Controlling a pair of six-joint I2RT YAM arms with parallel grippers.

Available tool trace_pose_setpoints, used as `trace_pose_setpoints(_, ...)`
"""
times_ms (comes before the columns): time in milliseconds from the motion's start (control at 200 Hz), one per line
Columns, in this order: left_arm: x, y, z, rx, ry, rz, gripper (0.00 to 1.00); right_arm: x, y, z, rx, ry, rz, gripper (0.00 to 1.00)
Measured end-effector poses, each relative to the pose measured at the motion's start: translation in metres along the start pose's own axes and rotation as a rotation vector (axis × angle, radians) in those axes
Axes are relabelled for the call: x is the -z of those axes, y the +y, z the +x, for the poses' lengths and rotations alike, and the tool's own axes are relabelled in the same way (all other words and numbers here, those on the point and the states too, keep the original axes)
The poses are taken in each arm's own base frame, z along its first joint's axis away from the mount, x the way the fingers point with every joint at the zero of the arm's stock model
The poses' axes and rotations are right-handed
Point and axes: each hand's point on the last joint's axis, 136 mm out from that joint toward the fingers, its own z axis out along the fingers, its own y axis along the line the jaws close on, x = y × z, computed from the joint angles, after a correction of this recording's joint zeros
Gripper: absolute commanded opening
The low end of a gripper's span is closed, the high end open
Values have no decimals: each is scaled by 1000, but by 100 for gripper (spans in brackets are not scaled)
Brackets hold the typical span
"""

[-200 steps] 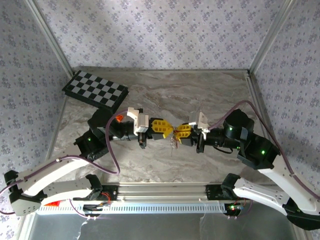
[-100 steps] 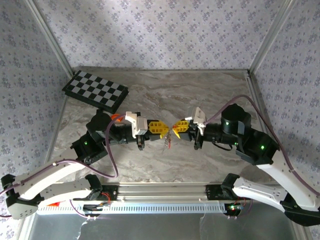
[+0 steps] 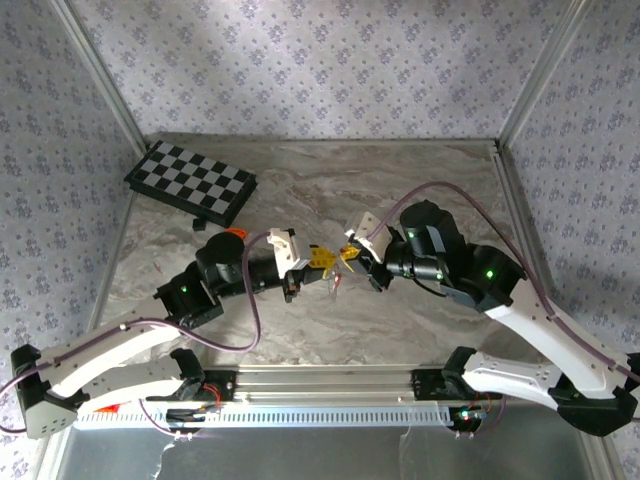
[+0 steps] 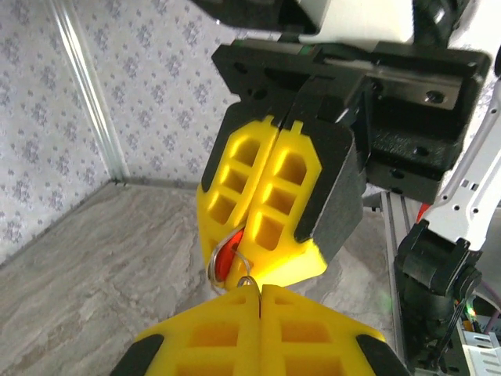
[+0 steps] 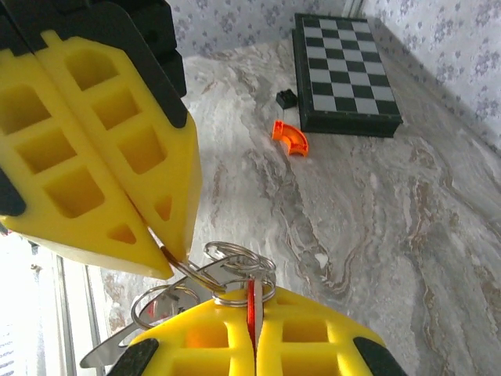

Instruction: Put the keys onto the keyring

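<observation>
Red key (image 4: 225,258), one; silvery keyring (image 5: 239,270), one

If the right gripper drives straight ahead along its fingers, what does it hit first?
The wire rings at the right gripper's tips, then almost at once the left gripper, nose to nose with it. Hardly any gap, it seems.
</observation>
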Motion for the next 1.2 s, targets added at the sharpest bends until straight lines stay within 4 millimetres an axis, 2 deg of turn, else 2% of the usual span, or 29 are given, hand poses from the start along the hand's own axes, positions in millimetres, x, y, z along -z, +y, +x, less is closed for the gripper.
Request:
trace_pose_setpoints(155, 1, 1, 11, 26, 7, 0, 0, -1, 4, 1, 15, 8, -12, 0)
trace_pose_setpoints(550, 24, -1, -12, 36, -82, 20, 0, 5, 12, -10, 42, -33, -47, 0)
trace_pose_setpoints(895, 28, 0, -13, 35, -84, 12, 0, 7, 13, -15, 49, -51, -51, 0)
trace_pose_setpoints(940, 28, 2, -10, 36, -78, 5, 6, 6, 12, -15, 48, -46, -48, 0)
trace_pose_setpoints(1064, 26, 8, 7, 56, -44, -26, 33, -2, 4, -14, 41, -1, -22, 0)
trace_pose_setpoints(1199, 26, 17, 26, 88, -3, -76, 53, -17, -8, -1, 24, 77, 17, 0)
